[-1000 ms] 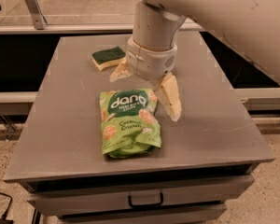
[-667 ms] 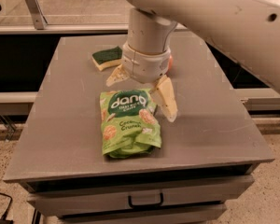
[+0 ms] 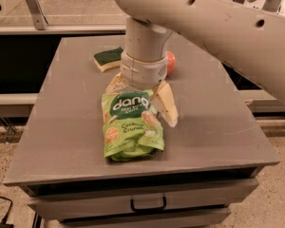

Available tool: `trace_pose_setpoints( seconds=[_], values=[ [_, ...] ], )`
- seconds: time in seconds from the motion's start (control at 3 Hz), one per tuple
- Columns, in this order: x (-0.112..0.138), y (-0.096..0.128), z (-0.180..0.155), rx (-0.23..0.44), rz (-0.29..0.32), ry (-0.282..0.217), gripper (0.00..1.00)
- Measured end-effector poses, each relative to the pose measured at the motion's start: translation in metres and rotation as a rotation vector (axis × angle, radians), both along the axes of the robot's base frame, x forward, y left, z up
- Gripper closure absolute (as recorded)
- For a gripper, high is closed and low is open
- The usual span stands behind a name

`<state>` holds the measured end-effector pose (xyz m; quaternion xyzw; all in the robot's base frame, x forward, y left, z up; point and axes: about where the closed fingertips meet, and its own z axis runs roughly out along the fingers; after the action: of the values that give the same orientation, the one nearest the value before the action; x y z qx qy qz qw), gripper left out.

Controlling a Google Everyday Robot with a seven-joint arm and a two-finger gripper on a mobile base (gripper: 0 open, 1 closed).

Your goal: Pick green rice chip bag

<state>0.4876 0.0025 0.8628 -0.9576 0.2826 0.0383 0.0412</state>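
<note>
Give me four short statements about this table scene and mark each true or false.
1. The light-green crinkly rice chip bag lies flat on the grey table. True.
2. The gripper is shut on the bag. False: it is open, fingers either side of the bag's top.
3. The green-and-yellow sponge lies beyond the bag, apart from it. True.
4. The orange-red ball sits at the near edge. False: it is farther back, partly behind the robot's wrist.

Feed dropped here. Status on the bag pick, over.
Gripper open, low over top of bag. Bag flat on table, not gripped. Sponge, red ball behind, apart from bag.
</note>
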Motion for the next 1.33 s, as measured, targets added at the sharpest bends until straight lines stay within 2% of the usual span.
trace_pose_setpoints(
  seconds=[0.33,0.67,1.0,1.33],
  values=[
    [-0.0054,0.002,-0.0074,-0.008,0.024,0.014,0.0],
    [-0.0077,0.0034,-0.0127,-0.016,0.039,0.021,0.08],
    [-0.0086,0.0048,-0.0149,-0.021,0.048,0.025,0.25],
    [-0.008,0.0071,-0.0117,-0.022,0.049,0.02,0.56]
  ],
)
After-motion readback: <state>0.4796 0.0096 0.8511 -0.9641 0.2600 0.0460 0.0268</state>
